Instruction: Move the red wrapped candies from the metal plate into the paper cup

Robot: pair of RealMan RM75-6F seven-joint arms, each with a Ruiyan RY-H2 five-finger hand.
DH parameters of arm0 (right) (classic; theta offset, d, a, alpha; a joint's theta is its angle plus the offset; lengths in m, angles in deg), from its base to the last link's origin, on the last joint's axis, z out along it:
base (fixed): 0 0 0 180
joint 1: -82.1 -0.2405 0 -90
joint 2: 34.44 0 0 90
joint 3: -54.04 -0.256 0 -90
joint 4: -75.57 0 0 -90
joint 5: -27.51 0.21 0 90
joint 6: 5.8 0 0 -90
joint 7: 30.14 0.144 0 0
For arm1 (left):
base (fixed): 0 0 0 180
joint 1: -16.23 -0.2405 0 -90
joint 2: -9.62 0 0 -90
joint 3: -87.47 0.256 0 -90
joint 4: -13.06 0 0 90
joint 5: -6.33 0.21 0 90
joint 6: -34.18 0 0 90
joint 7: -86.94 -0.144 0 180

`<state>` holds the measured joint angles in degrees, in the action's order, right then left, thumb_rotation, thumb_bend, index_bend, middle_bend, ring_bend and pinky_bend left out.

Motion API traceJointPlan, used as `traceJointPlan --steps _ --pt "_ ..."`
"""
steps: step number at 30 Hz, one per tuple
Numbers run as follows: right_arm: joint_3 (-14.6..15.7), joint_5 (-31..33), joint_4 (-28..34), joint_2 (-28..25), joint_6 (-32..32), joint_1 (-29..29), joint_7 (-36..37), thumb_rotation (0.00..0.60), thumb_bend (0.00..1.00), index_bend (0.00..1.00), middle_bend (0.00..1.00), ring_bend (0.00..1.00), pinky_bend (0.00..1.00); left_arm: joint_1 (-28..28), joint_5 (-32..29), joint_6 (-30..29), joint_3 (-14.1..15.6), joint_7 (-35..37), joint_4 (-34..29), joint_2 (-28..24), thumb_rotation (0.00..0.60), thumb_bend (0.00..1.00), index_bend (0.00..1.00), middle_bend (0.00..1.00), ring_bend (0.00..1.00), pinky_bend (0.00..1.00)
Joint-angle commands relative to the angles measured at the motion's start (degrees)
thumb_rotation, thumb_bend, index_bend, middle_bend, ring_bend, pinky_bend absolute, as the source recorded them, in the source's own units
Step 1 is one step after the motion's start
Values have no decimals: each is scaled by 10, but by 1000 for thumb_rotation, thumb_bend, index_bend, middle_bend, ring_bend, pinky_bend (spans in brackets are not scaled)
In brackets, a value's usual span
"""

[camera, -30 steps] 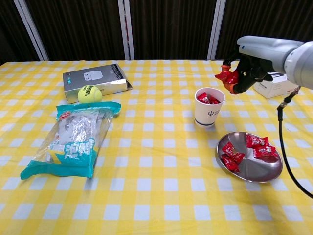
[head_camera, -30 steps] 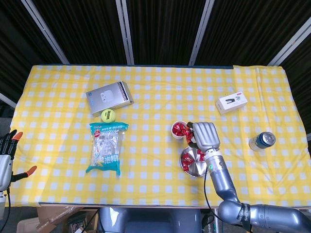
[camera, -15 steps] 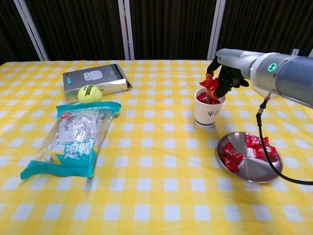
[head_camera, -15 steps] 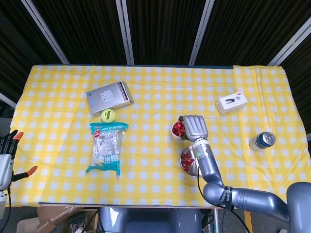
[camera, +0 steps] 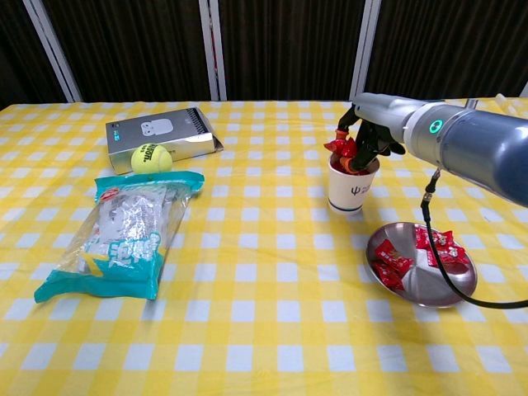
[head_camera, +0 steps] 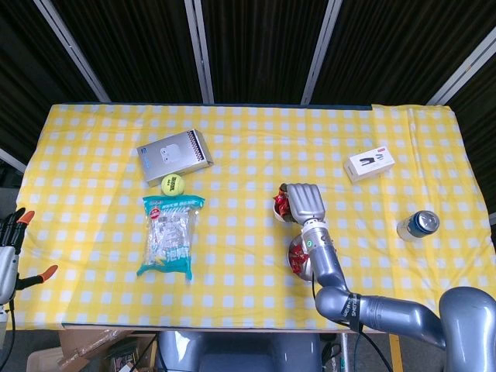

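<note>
A white paper cup (camera: 348,188) stands mid-table with red candies inside; in the head view my hand covers most of the cup (head_camera: 280,208). My right hand (camera: 365,140) (head_camera: 304,201) hovers right over the cup's mouth and pinches a red wrapped candy (camera: 341,149) at its left rim. The metal plate (camera: 417,285) lies to the cup's front right and carries several red candies (camera: 391,260); in the head view only part of the plate (head_camera: 295,260) shows beside the forearm. My left hand (head_camera: 9,244) rests at the far left edge, off the table, fingers apart and holding nothing.
A grey box (camera: 161,132), a tennis ball (camera: 152,157) and a teal snack bag (camera: 124,233) lie at the left. A white box (head_camera: 369,163) and a drink can (head_camera: 418,225) stand at the right.
My right hand carried the candy leftward from above the plate's far side to over the cup and lowered it to the rim. The left hand stayed put.
</note>
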<state>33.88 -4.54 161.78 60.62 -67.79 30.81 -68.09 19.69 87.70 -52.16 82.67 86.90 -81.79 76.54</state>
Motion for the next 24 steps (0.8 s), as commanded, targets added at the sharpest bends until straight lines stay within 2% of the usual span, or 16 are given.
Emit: traceJointPlan --steps 1,17,24 --pt "2 -3 3 -2 -3 1 3 600 490 429 805 826 846 0 2 -1 0 1 1 0 600 77 0 0 0 0" --pt "12 -13 48 -25 -26 15 15 600 472 278 805 826 846 -2 9 -8 1 3 4 3 600 77 0 0 0 0" --pt "12 -55 100 -42 -58 22 23 600 472 268 805 827 846 -2 11 -11 1 4 6 4 600 77 0 0 0 0"
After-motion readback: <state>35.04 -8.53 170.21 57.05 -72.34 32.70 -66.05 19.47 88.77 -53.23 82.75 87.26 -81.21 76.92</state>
